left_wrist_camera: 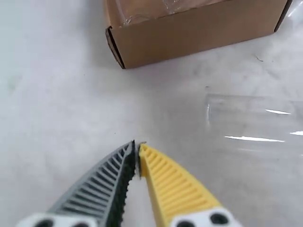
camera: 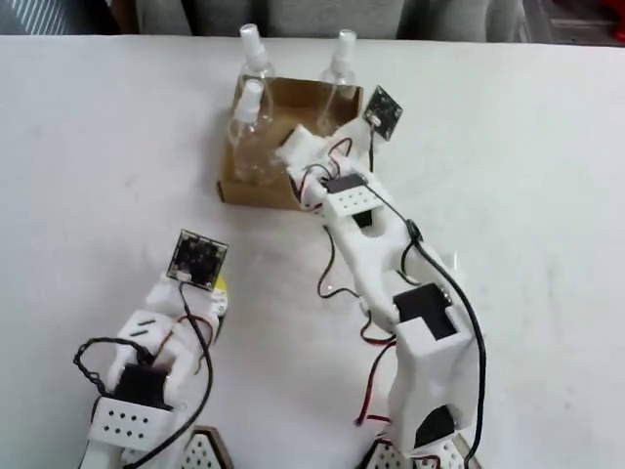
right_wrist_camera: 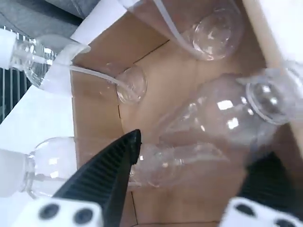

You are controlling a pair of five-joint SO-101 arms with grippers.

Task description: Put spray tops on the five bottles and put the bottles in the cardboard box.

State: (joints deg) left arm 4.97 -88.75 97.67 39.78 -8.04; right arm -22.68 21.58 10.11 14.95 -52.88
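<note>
The cardboard box (camera: pixel 244 186) stands at the far middle of the table. Three clear bottles with white spray tops (camera: pixel 252 47) (camera: pixel 342 51) (camera: pixel 251 103) stand upright in it. My right gripper (camera: pixel 296 149) is down inside the box. In the right wrist view it is open (right_wrist_camera: pixel 199 161), its black finger (right_wrist_camera: pixel 113 175) beside a clear bottle (right_wrist_camera: pixel 213 118) that leans between the jaws. More bottles (right_wrist_camera: pixel 128 85) (right_wrist_camera: pixel 208 23) stand around it on the box floor (right_wrist_camera: pixel 165 61). My left gripper (left_wrist_camera: pixel 138 152) is shut and empty over bare table, well short of the box (left_wrist_camera: pixel 189 33).
The right arm (camera: pixel 371 244) stretches across the table's middle to the box. The left arm (camera: pixel 156 362) sits at the near left. A clear bottle (left_wrist_camera: pixel 255 123) lies on its side on the table near the left gripper.
</note>
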